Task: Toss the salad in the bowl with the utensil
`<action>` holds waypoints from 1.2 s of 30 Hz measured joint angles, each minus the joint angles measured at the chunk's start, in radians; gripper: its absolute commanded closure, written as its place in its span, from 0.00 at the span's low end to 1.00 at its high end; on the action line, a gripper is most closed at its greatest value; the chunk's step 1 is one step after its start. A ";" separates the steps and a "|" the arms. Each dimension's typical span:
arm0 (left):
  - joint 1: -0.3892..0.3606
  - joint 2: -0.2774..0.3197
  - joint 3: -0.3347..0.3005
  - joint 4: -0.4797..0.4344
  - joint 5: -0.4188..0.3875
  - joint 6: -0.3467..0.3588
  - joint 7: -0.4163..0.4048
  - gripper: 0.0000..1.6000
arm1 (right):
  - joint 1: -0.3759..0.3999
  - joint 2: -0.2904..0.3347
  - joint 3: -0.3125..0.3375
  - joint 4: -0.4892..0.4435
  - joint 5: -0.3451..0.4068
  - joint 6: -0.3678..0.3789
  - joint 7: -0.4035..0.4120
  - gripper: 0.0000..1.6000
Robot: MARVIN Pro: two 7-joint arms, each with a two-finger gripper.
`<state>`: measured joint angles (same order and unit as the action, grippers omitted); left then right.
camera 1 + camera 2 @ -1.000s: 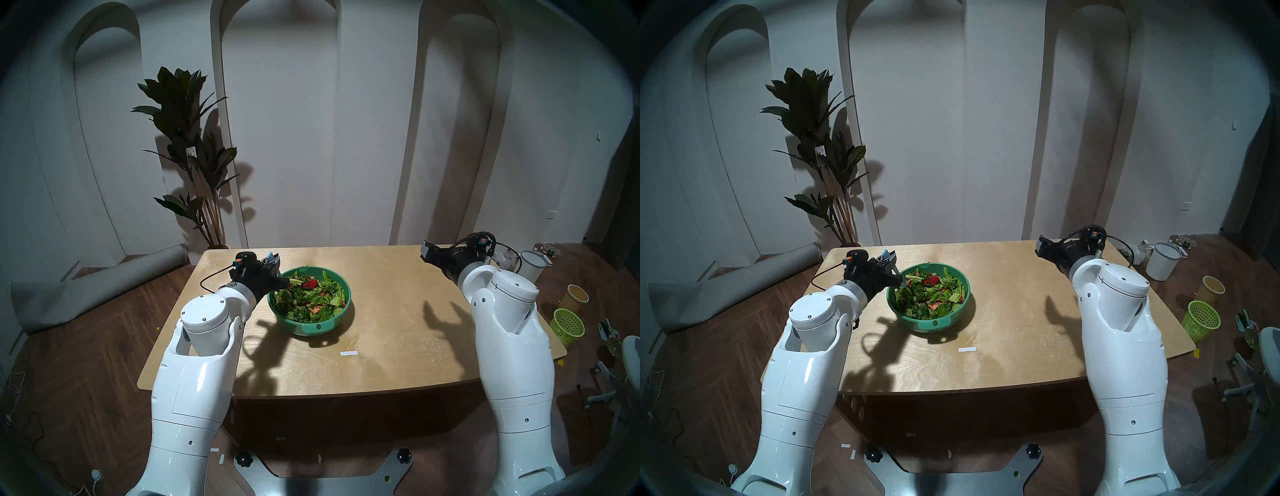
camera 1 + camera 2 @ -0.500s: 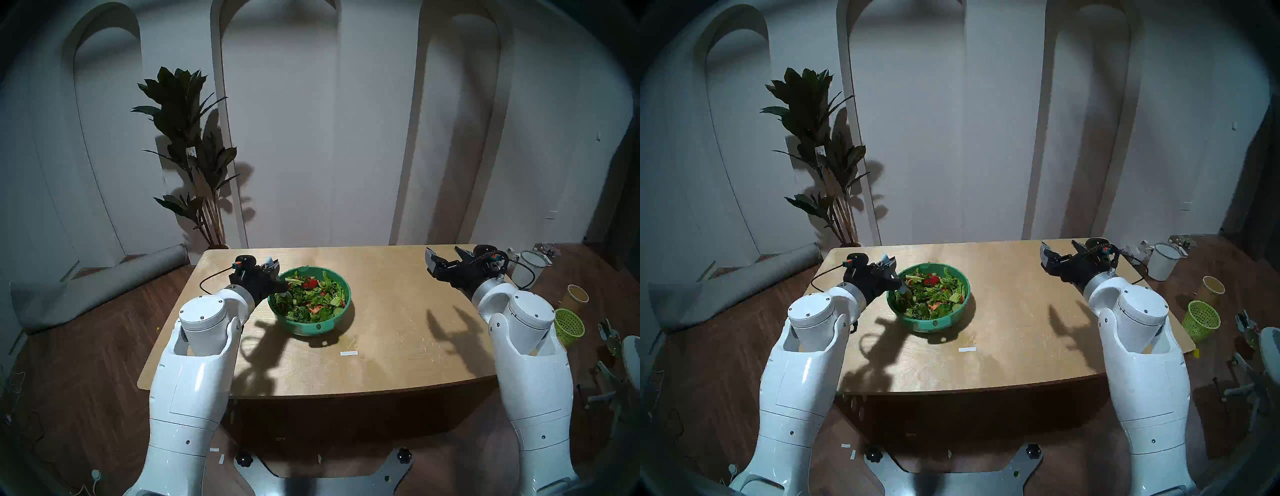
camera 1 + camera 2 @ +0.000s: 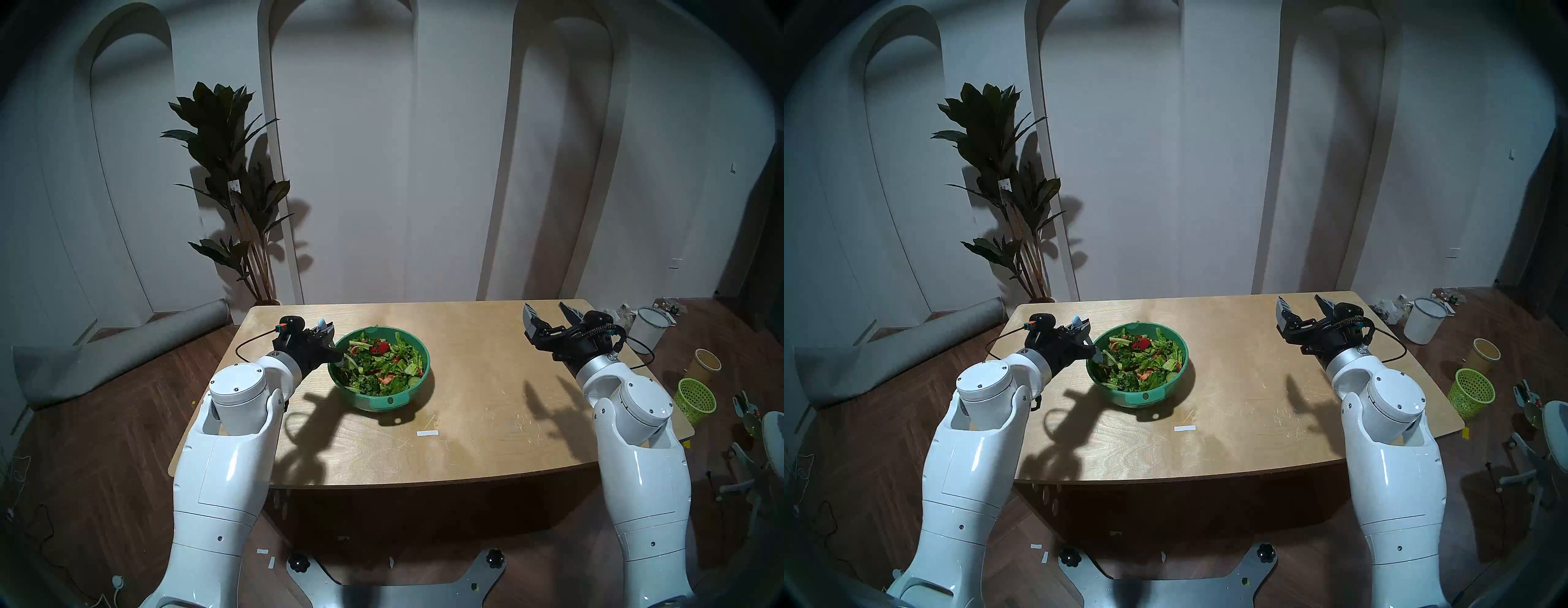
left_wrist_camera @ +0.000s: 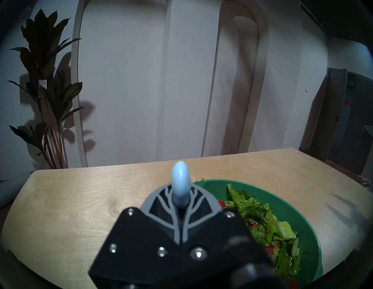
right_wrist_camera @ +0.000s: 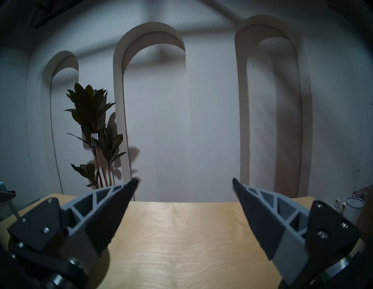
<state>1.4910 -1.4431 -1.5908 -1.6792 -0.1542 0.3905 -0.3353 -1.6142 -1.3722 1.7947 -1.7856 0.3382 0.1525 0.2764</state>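
Plainly, counted:
Bowls: one green bowl [image 3: 379, 397] on the wooden table [image 3: 466, 424], left of the table's middle, its teal tab handle on the near side.
Salad: one heap of salad [image 3: 382, 363] inside the bowl, with green leaves, red pieces and pale slices.
Utensils: one fork [image 4: 180, 188], its pale blue handle standing up out of the left gripper's fingers; in the head views its lower end dips inside the bowl's left rim into the leaves.
Left gripper [image 3: 329, 339]: clamped shut on the fork handle, just beside the bowl's left rim.
Right gripper [image 3: 549, 316]: jaws spread wide and holding nothing, above the far right part of the table, well apart from the bowl.
Floor items right of the table: one lime-green mesh basket [image 3: 695, 399], one yellow cup [image 3: 706, 363], one white bucket [image 3: 649, 327].
Others: one potted plant [image 3: 237, 187] by the wall; one white strip of tape [image 3: 427, 433] on the table.
Edges: the bowl stands clear of every table edge.
Open room: bare tabletop between the bowl and the right gripper, and along the near edge.
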 measured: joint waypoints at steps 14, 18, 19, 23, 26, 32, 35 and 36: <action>-0.015 0.004 0.020 0.035 0.013 -0.005 0.011 1.00 | 0.059 -0.064 -0.048 0.060 0.004 -0.089 -0.065 0.00; -0.022 0.000 0.025 0.047 0.025 -0.005 0.032 1.00 | 0.067 -0.068 -0.052 0.064 -0.002 -0.097 -0.075 0.00; -0.024 -0.001 0.027 0.049 0.026 -0.005 0.035 1.00 | 0.067 -0.068 -0.052 0.065 -0.002 -0.098 -0.076 0.00; -0.034 -0.006 0.033 0.067 0.036 -0.005 0.052 1.00 | 0.073 -0.070 -0.052 0.069 -0.002 -0.104 -0.082 0.00; -0.040 -0.008 0.036 0.074 0.040 -0.006 0.060 1.00 | 0.076 -0.071 -0.052 0.071 -0.001 -0.106 -0.084 0.00; -0.047 -0.011 0.038 0.081 0.048 -0.007 0.074 1.00 | 0.081 -0.072 -0.052 0.075 0.006 -0.107 -0.081 0.00; -0.050 -0.011 0.037 0.086 0.051 -0.007 0.078 1.00 | 0.083 -0.073 -0.054 0.077 0.009 -0.107 -0.078 0.00; -0.051 -0.010 0.036 0.088 0.052 -0.007 0.079 1.00 | 0.083 -0.074 -0.054 0.077 0.010 -0.107 -0.077 0.00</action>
<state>1.4400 -1.4535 -1.5544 -1.5914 -0.1022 0.3837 -0.2560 -1.5309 -1.4458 1.7405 -1.7083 0.3483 0.0456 0.1995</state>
